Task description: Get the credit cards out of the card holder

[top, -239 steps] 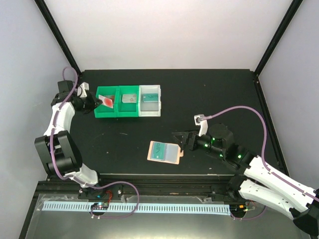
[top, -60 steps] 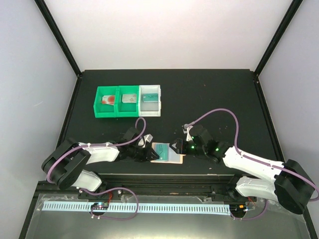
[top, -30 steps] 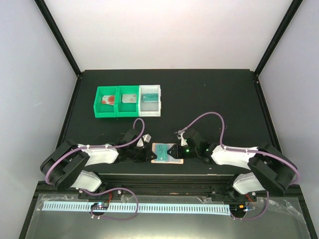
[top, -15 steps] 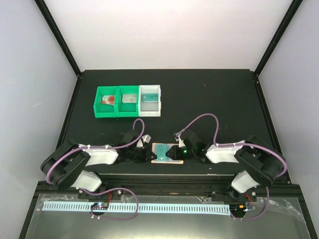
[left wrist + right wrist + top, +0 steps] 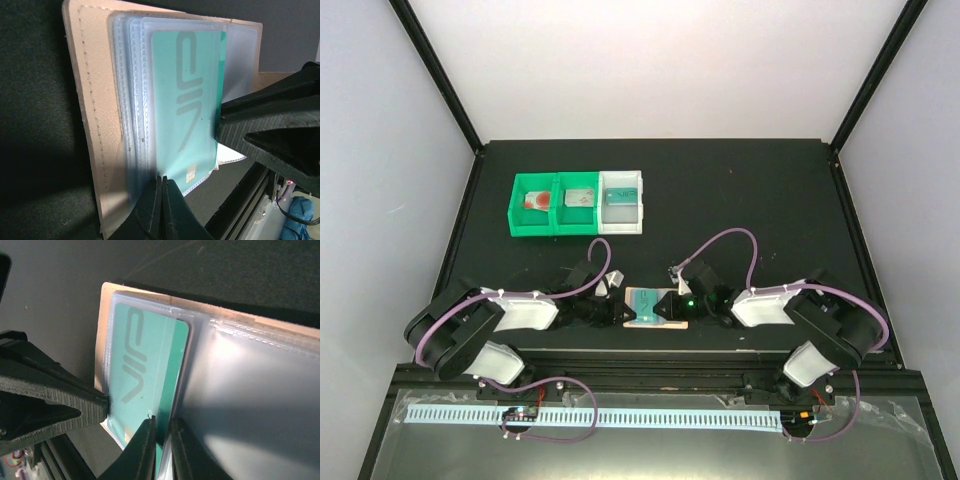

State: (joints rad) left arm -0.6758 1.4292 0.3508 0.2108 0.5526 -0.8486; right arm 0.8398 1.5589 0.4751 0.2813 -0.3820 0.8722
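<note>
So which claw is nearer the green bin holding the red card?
Left. The left claw sits at the card holder's left edge, on the side toward that bin. The right claw reaches in from the holder's right side, at the teal card, farther from the bin.

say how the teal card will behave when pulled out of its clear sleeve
The teal card looks flat with straight edges, so it is probably stiff. Its smooth face and thin edge suggest it could slip between the fingers of the right gripper. The clear sleeve fits closely round it, so it may drag and tug the card holder, which the left gripper pins.
</note>
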